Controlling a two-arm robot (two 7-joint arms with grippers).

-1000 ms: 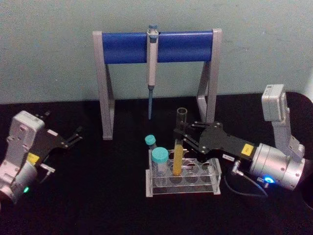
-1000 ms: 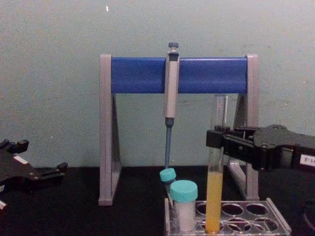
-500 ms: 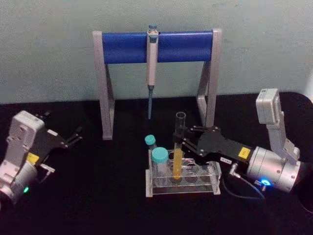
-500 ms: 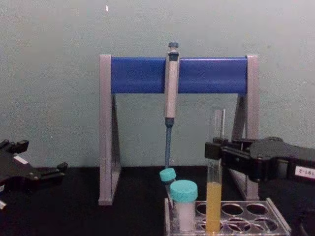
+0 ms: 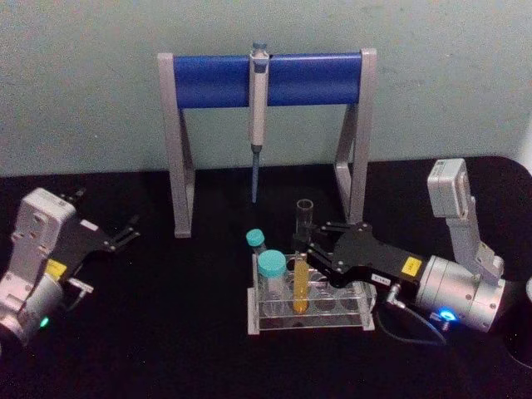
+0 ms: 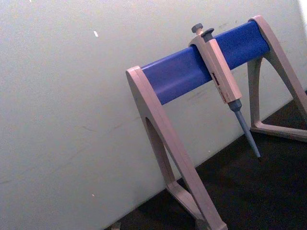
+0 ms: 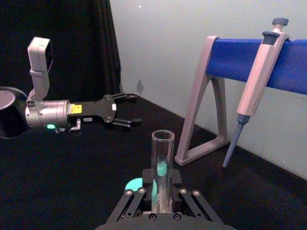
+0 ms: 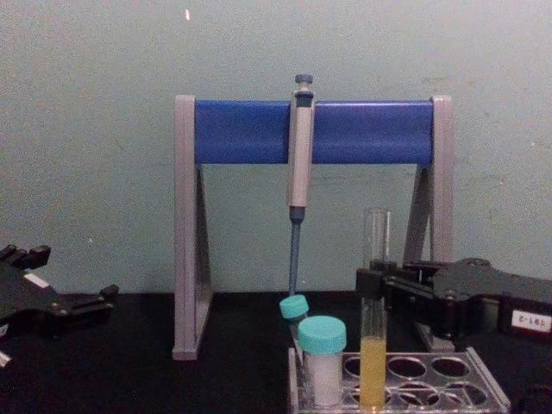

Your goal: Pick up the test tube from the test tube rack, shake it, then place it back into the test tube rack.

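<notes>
Black worktop [image 5: 166,349] before a pale green wall. Right pincer [image 5: 309,248]: clamped on the test tube [image 5: 299,287] at mid-height. The tube is upright, its yellow-filled foot being lowered into a hole of the test tube rack [image 5: 345,314] just below the pincer. Two teal-capped tubes [image 5: 271,268]: same rack, just beyond the pincer's tips. Left pincer [image 5: 131,230]: fingers apart, parked well apart from the right pincer.
</notes>
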